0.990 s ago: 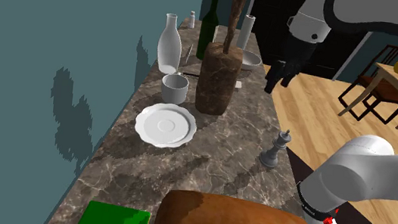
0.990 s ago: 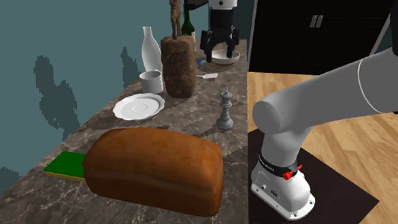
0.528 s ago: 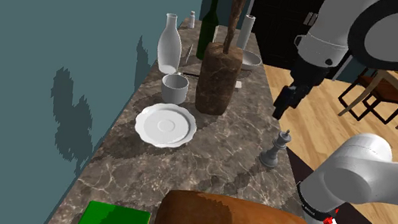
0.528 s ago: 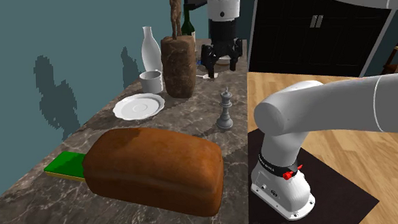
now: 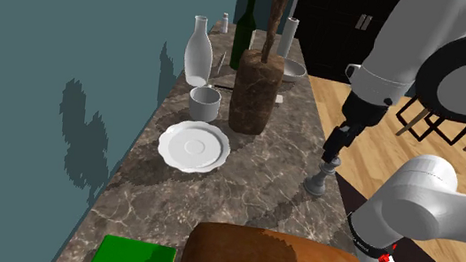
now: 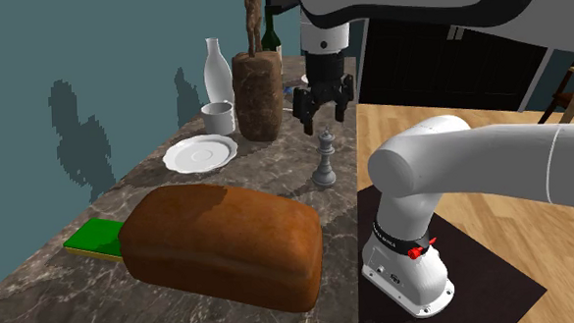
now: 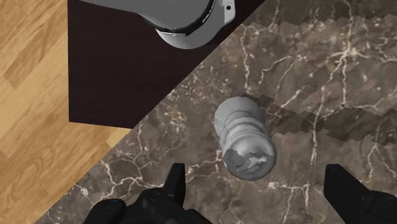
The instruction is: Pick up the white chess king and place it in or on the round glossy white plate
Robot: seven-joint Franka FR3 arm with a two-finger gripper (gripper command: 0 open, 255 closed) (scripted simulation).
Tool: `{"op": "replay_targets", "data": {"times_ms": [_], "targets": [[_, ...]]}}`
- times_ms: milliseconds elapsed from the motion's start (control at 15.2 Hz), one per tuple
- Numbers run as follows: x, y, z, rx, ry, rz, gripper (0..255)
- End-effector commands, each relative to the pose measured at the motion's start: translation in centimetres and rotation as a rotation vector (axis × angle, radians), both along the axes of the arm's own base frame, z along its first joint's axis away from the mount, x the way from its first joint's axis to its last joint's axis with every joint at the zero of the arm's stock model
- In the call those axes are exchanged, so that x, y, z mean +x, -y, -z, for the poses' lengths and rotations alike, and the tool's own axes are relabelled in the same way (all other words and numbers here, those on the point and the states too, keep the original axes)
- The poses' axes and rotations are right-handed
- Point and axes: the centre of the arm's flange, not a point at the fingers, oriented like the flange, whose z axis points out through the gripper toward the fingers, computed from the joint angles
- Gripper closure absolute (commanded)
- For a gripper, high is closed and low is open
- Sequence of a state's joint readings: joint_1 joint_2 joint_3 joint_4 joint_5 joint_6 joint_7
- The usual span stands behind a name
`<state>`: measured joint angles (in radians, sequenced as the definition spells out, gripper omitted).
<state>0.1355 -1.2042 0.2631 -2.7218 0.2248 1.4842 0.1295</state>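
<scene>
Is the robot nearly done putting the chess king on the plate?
Not nearly. Done: the open gripper is lined up above the grey-white chess king, with its fingers apart on either side of it. In hand: the grab, though nothing is touching yet and the king stands on the marble counter. Left: lower, close, lift and carry it to the bare white plate.
</scene>
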Motion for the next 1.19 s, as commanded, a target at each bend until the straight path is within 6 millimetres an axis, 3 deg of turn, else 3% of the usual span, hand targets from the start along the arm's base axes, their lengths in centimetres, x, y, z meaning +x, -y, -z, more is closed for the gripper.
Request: {"op": "replay_targets", "data": {"times_ms": [0,66,594,660,1122], "targets": [[-0.09,0.0,1.04,0.0,0.0,0.0,0],[-0.12,0.03,1.87,0.0,0.0,0.0,0],[-0.11,0.03,1.86,0.0,0.0,0.0,0],[-0.11,0.03,1.86,0.0,0.0,0.0,255],[-0.12,0.02,1.89,0.0,0.0,0.0,255]]}}
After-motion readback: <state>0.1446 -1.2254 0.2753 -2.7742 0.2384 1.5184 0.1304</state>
